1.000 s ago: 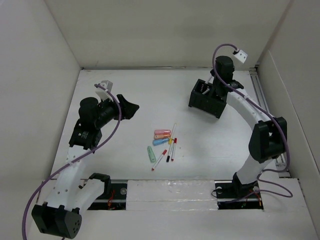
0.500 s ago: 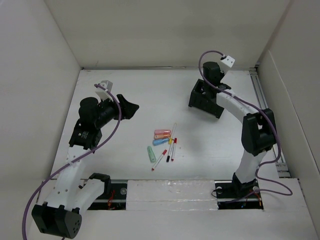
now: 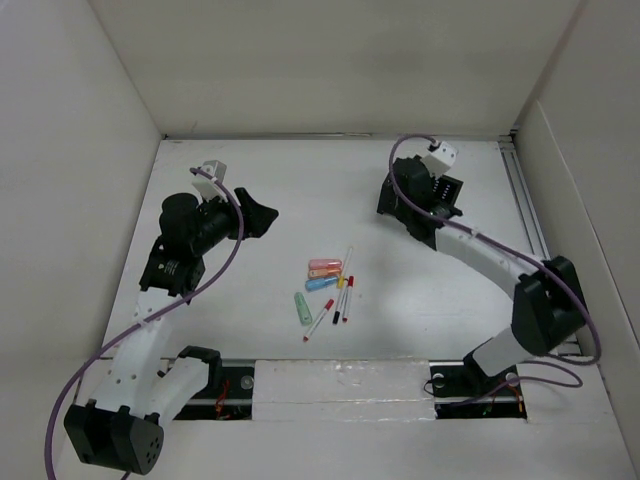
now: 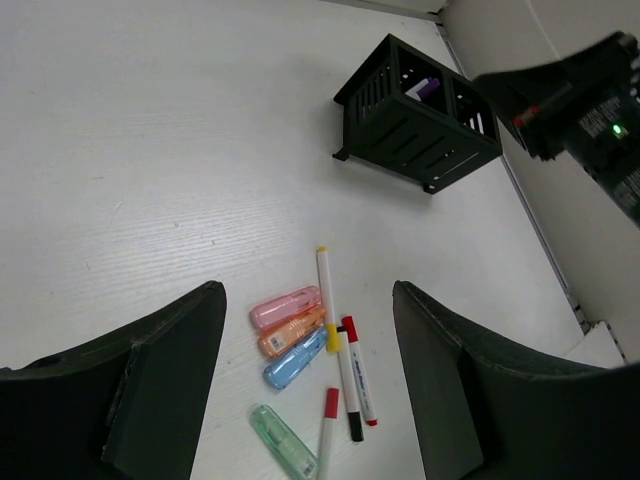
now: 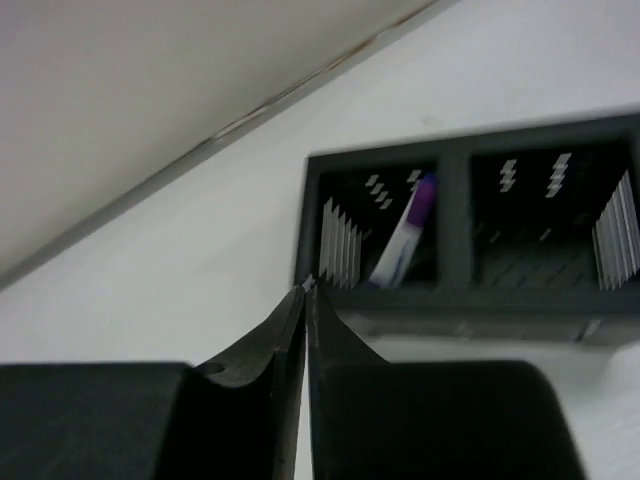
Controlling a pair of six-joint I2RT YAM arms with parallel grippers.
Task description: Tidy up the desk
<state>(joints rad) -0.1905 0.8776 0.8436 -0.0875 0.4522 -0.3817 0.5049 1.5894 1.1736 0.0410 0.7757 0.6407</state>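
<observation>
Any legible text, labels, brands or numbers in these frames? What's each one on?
Nothing legible in any view.
On the red-capped pen: barrel print, if any, too small to read.
On the green highlighter: small label patch, unreadable.
On the black organizer: no marking visible.

No readable text, no labels, no numbers

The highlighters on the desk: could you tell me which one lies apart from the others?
The green highlighter: it lies alone with a gap around it, while the pink, orange and blue ones lie side by side.
</observation>
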